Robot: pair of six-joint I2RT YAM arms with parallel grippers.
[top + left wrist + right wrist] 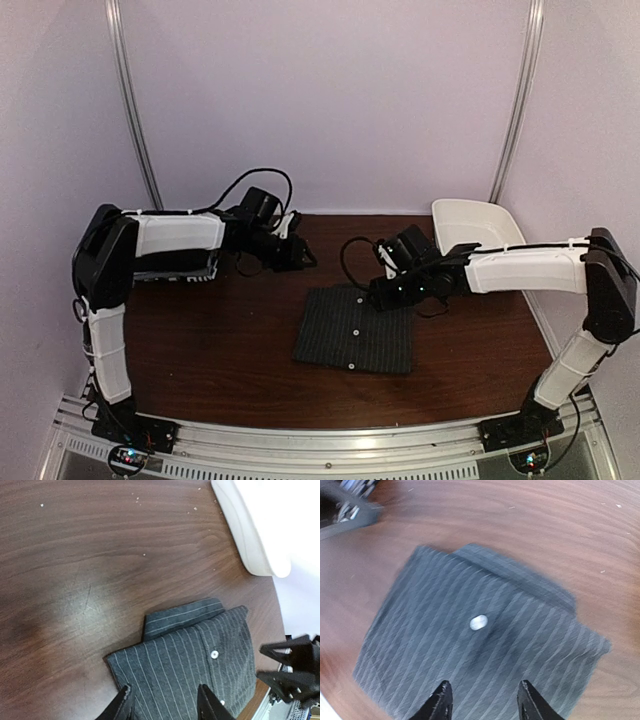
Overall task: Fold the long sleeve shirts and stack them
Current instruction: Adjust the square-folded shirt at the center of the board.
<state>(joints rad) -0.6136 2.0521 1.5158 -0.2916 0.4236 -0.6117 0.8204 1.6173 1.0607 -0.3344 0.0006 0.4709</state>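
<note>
— On the table (200, 350), under the top camera, where is the shirt (355, 330) found?

— It is laid flat in the middle and folded into a dark pinstriped rectangle. The right gripper (385, 290) is held at its far right corner, though contact cannot be told from this height. The left gripper (297, 255) is held apart from it, beyond the far left corner. A white tub (470, 222) is set at the far right.

— What is shown from the left wrist?

— The collar end of the shirt (190, 660) is seen ahead, with a white button (214, 654) on the placket. The jaws of the left gripper (165, 707) are partly spread and nothing is held between them.

— And from the right wrist?

— The picture is blurred. The shirt (480, 645) is seen filling most of it. The jaws of the right gripper (482, 705) are parted about as far, and no cloth is clamped.

— How is the handling judged?

— Light, limp cloth is expected. If only the top layer is pinched, the fold is likely to be pulled open. A hold is better taken at a folded edge with every layer caught, one gripper to each side, so that the rectangle is carried flat. The buttons are best avoided, since hard, smooth spots may slip.
</note>
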